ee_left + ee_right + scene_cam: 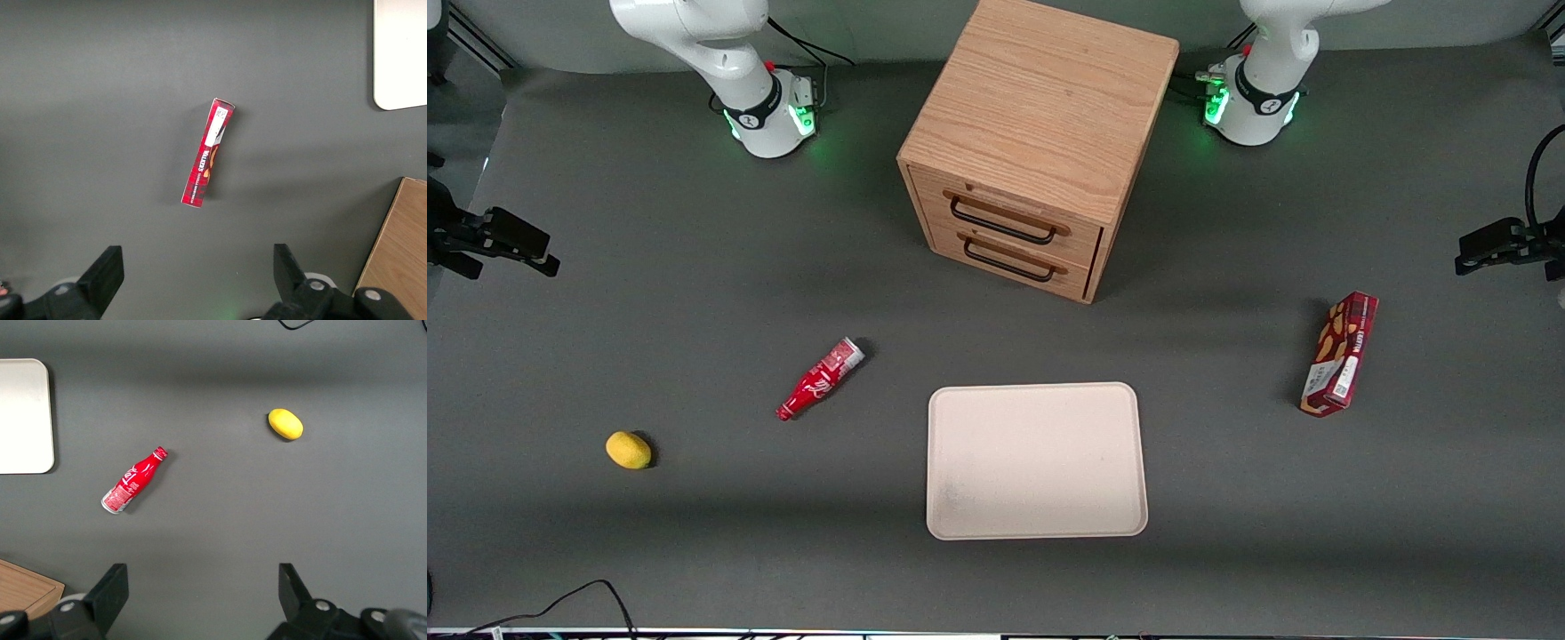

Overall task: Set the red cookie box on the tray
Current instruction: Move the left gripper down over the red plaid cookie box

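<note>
Over grey worktop (694, 293), lower wide-open pincer (197, 283) squarely astride red cookie box (207, 153) narrow sides, well apart from tray (1036, 460).

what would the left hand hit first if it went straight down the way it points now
Probably bare table close by the red cookie box. The open left hand hangs high above, and the box seems slightly off its centre line, though depth is unclear.

Gripper (193, 277): fingers spread, bases cut by left wrist frame edge. Tray (401, 60) and wooden cabinet (400, 257) cropped there. Red cookie box (207, 152) label print illegible.
</note>
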`<state>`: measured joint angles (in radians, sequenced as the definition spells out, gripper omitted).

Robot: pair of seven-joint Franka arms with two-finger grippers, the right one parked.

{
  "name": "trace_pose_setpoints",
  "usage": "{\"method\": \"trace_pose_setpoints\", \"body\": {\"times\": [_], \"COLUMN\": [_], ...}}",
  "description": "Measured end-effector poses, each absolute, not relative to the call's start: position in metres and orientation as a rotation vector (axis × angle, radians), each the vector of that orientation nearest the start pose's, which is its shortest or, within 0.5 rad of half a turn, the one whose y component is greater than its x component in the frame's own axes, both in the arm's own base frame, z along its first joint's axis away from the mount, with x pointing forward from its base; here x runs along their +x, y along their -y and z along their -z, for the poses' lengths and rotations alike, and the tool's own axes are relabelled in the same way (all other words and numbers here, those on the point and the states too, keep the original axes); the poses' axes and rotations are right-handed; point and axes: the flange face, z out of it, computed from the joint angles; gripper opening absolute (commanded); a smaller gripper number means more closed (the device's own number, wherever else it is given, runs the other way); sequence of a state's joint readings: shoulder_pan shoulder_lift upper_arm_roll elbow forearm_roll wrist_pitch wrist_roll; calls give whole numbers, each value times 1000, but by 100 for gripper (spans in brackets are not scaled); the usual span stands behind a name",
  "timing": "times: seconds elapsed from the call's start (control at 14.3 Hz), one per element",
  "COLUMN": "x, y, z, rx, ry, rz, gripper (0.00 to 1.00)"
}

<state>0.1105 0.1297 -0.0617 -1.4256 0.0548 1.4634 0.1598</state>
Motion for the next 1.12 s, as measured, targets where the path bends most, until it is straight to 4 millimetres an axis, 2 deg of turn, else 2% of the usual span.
{"method": "trace_pose_setpoints", "body": {"times": [0.49,0.63,0.84,1.12], "x": [581,581,591,608], "y": [-37,-37,-39,-42], "z": [-609,-603,-572,-509], "rx": [-3097,-3097,-3099,-3101], "ry": [-166,-169,-169,-176], "rz": [-161,-190,-237,-252], "gripper": [100,100,100,100]}}
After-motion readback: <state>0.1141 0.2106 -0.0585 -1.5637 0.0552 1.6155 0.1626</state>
